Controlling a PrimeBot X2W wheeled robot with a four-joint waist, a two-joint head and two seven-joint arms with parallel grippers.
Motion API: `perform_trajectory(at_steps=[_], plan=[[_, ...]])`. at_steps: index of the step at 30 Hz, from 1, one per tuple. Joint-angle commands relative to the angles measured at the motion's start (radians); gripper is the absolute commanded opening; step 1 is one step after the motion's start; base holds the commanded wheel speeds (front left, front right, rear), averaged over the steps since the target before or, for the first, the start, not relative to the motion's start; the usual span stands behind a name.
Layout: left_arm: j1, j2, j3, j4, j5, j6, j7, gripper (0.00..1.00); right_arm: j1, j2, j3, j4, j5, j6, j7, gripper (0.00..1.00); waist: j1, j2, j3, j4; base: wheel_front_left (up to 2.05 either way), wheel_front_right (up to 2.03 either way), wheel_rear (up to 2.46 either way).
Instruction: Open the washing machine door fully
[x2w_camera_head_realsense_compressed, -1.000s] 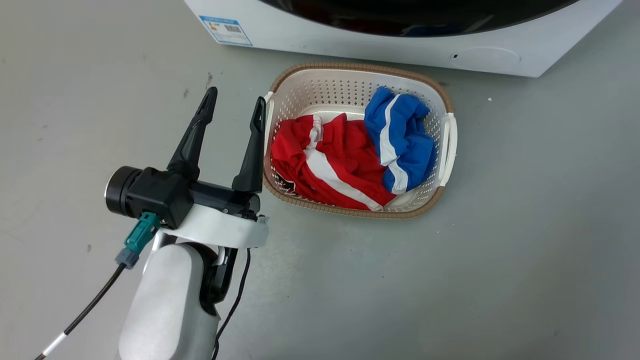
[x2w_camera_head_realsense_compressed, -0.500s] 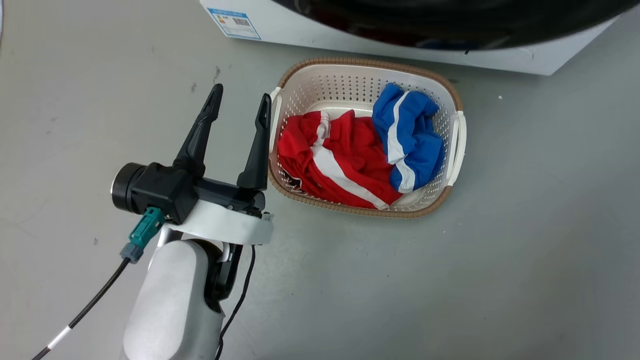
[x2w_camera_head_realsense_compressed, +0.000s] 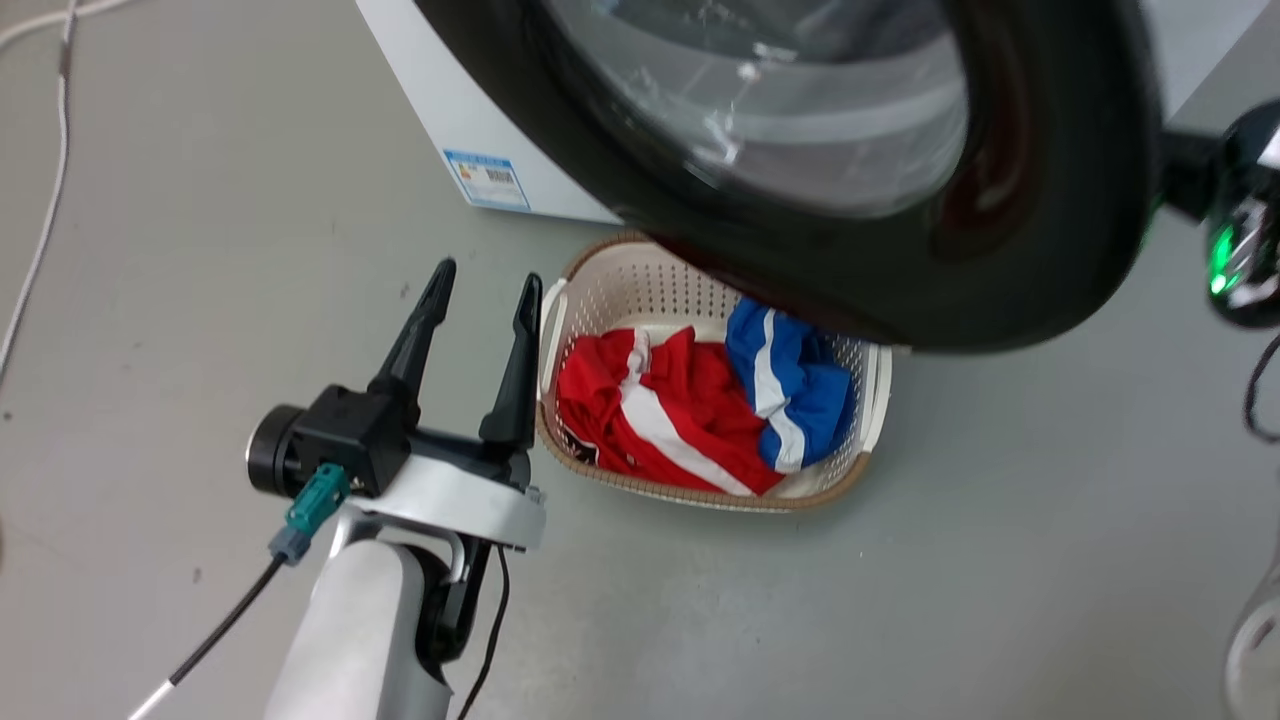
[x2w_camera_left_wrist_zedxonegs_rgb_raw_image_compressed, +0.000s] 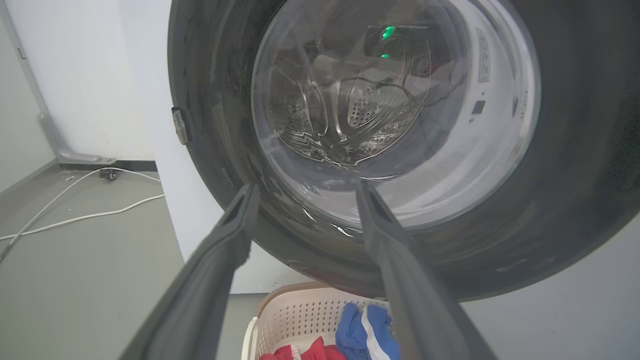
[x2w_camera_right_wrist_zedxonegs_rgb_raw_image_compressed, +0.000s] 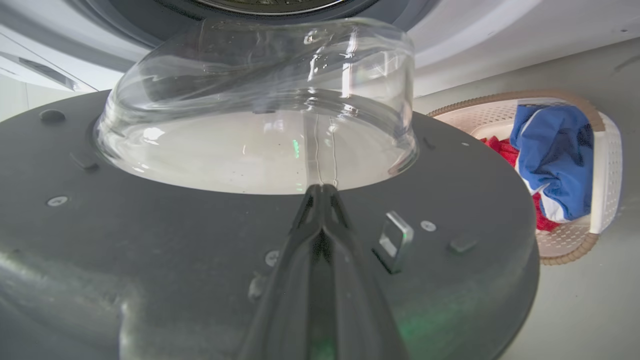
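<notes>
1 door (x2w_camera_head_realsense_compressed: 1050, 250), 1 basket (x2w_camera_head_realsense_compressed: 553, 335), 2 garments (x2w_camera_head_realsense_compressed: 650, 400)

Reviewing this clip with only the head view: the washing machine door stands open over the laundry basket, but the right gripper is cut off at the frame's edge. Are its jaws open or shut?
Observer: Shut. In the right wrist view the right gripper has its jaws closed together, tips at the foot of the glass bowl on the inner face of the washing machine door.
Operator: Anything beside them?
Observer: A metal latch hook, just right of the jaws in that view.
Operator: Where does the left gripper aim?
Observer: The left gripper points at the door's outer glass; the steel drum shows through it.
</notes>
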Motion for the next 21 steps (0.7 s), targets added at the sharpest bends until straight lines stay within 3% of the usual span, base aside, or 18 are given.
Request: perform_trajectory(at_steps=[1, 11, 15, 21], plan=[[0.023, -0.001, 0.001, 0.006, -0.004, -0.003, -0.003, 1.0, 0.043, 0.026, 0.005, -0.019, 0.009, 0.003, 0.017, 0.0, 0.0, -0.0001, -0.057, -0.003, 0.0, 0.0, 0.0], [0.137, -0.001, -0.018, 0.04, -0.007, -0.004, -0.003, 1.0, 0.364, 0.119, 0.053, -0.261, 0.081, 0.002, 0.14, 0.0, 0.0, -0.0001, -0.207, 0.002, 0.0, 0.0, 0.0], [0.172, 0.005, -0.03, 0.058, -0.009, -0.006, -0.003, 1.0, 0.458, 0.122, 0.175, -0.282, 0.228, 0.003, 0.121, 0.0, 0.0, -0.0001, -0.252, 0.003, 0.0, 0.0, 0.0], [0.209, 0.021, -0.048, 0.077, -0.015, -0.006, -0.003, 1.0, 0.563, 0.12, 0.399, -0.32, 0.382, 0.003, -0.018, 0.0, 0.0, -0.0001, -0.294, 0.002, 0.0, 0.0, 0.0]])
